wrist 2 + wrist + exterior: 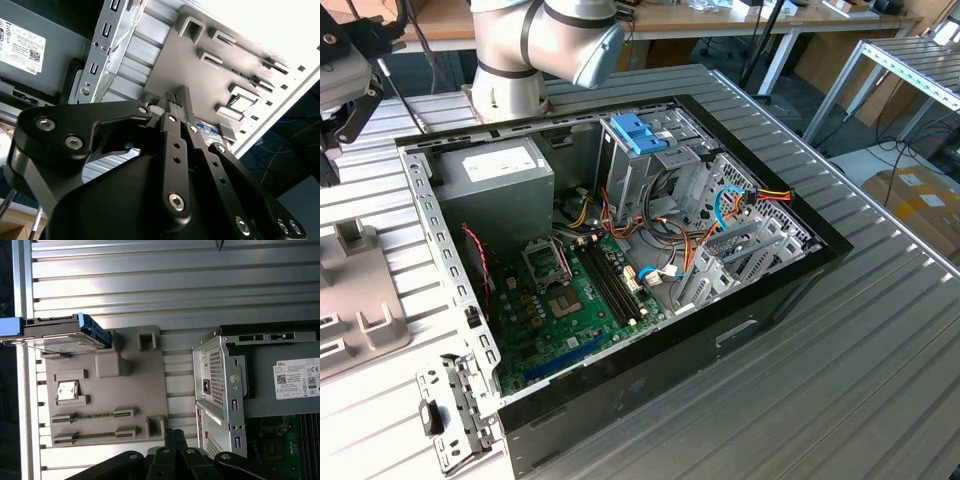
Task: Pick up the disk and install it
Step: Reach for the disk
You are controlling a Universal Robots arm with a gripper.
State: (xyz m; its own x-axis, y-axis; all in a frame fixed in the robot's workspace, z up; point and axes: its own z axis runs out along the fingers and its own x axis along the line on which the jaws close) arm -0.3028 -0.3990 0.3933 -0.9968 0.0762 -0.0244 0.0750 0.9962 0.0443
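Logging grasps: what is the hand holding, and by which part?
Nothing: the hand is shut and empty; the disk sits on the grey fixture.

The arm (pixel 548 40) stands at the exterior view's left, its black tool (pixel 175 99) pinched closed.

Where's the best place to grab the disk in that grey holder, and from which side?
Pinch the disk across its flat faces, midway between the blue side rails, coming down from above: it appears to stand on edge in the grey holder, upper edge exposed.
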